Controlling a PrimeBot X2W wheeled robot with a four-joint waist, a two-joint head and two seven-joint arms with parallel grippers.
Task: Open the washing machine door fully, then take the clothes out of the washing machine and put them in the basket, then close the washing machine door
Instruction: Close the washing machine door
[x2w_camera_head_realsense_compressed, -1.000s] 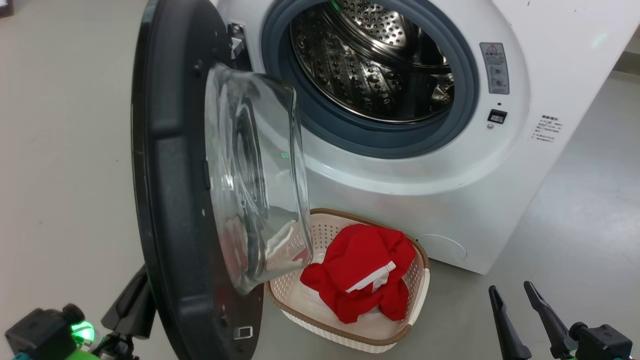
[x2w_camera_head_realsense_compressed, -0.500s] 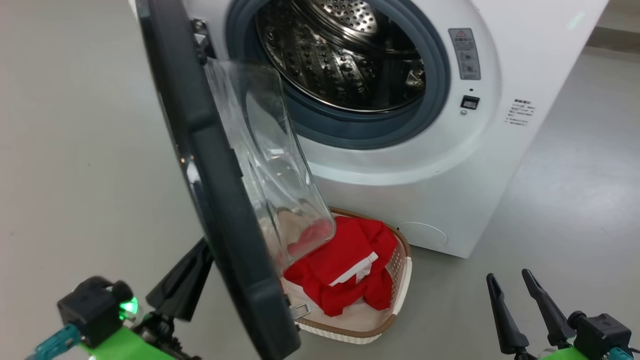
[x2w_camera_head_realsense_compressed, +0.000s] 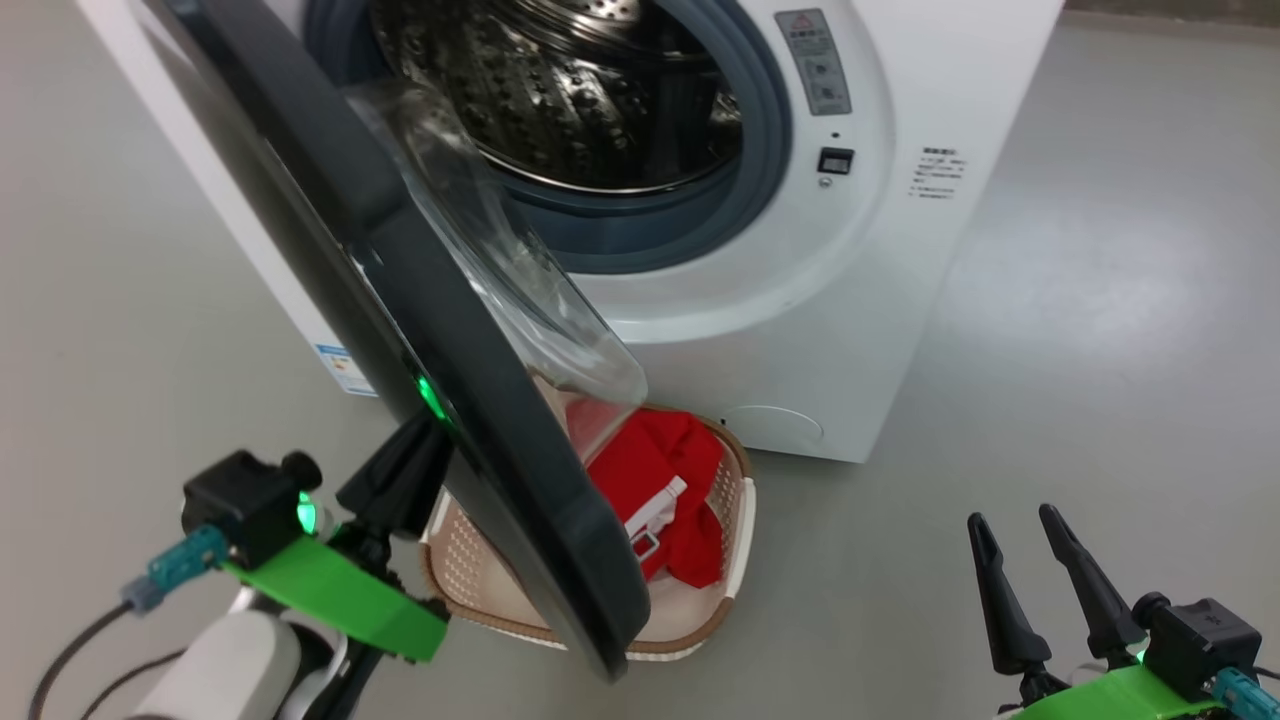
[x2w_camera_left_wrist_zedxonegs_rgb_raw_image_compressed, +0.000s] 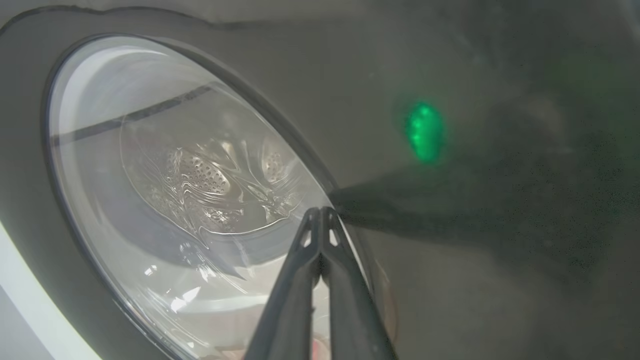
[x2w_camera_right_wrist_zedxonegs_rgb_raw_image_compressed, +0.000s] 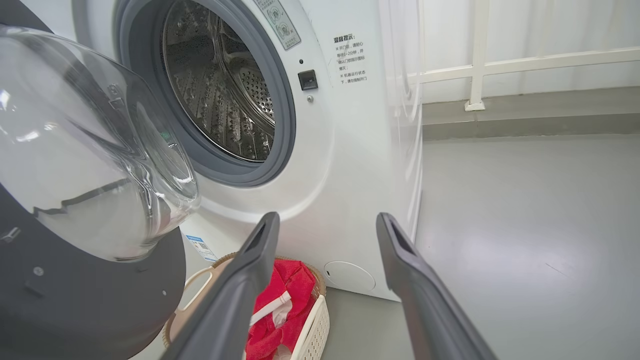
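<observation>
The washing machine (x2w_camera_head_realsense_compressed: 850, 300) stands with its steel drum (x2w_camera_head_realsense_compressed: 560, 90) showing. Its door (x2w_camera_head_realsense_compressed: 400, 260) hangs partly open, black rim towards me and glass bowl (x2w_camera_right_wrist_zedxonegs_rgb_raw_image_compressed: 75, 150) facing the drum. My left gripper (x2w_camera_head_realsense_compressed: 400, 480) sits on the door's outer side; in the left wrist view this gripper (x2w_camera_left_wrist_zedxonegs_rgb_raw_image_compressed: 320, 214) is shut, tips against the door (x2w_camera_left_wrist_zedxonegs_rgb_raw_image_compressed: 450, 250) at the edge of the glass. The red clothes (x2w_camera_head_realsense_compressed: 650, 470) lie in the basket (x2w_camera_head_realsense_compressed: 740, 520) on the floor below the door, partly hidden by it. My right gripper (x2w_camera_head_realsense_compressed: 1012, 520) hangs open and holds nothing, at the lower right.
Grey floor spreads to the right of the washing machine (x2w_camera_right_wrist_zedxonegs_rgb_raw_image_compressed: 350, 175). A white railing (x2w_camera_right_wrist_zedxonegs_rgb_raw_image_compressed: 475, 65) stands on a low kerb behind it. The basket (x2w_camera_right_wrist_zedxonegs_rgb_raw_image_compressed: 310, 325) with the clothes (x2w_camera_right_wrist_zedxonegs_rgb_raw_image_compressed: 280, 300) sits against the machine's front foot. A blue sticker (x2w_camera_head_realsense_compressed: 345, 370) marks the machine's left side.
The door has swung from nearly edge-on towards the drum opening, with my left gripper following behind it. The head camera has shifted, sliding the machine left. The right gripper has kept its place.
</observation>
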